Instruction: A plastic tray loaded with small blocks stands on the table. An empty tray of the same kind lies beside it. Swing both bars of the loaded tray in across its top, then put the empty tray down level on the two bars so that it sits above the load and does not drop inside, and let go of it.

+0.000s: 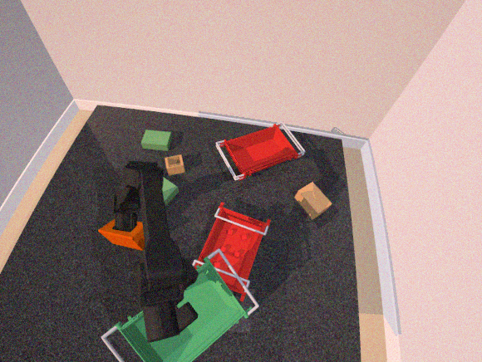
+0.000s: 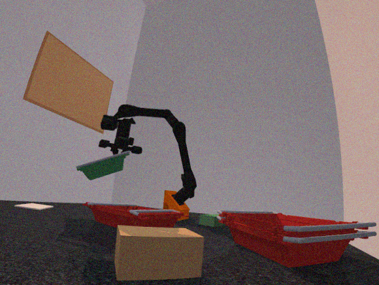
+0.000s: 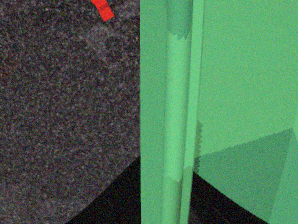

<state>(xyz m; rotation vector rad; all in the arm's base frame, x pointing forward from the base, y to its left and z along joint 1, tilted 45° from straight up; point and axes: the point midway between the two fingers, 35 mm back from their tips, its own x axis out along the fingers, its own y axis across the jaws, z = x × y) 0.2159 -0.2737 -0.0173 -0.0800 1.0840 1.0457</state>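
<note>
The loaded red tray [image 1: 254, 257] [image 2: 104, 217] stands on the table with small blocks inside. Its far bar [image 1: 241, 223] and near bar [image 1: 224, 272] both lie across its top. The empty green tray [image 1: 212, 299] [image 2: 106, 167] [image 3: 240, 75] is in the air, tilted, its lower end to the left in the exterior view, its bars out over its ends. My gripper [image 2: 120, 153] [image 3: 155, 166] is shut on one long rim of it. In the top view the green tray's corner and bar overlap the loaded tray's near end. The fingertips are hidden there.
Another red tray [image 1: 262, 145] [image 2: 271, 238] with doubled end bars stands near the wall. A tan block [image 1: 313, 199] [image 2: 158, 255], two green blocks [image 1: 156, 140] [image 1: 169, 191] and a small brown box [image 1: 174, 164] stand around. The orange arm base [image 1: 125, 237] is at the left.
</note>
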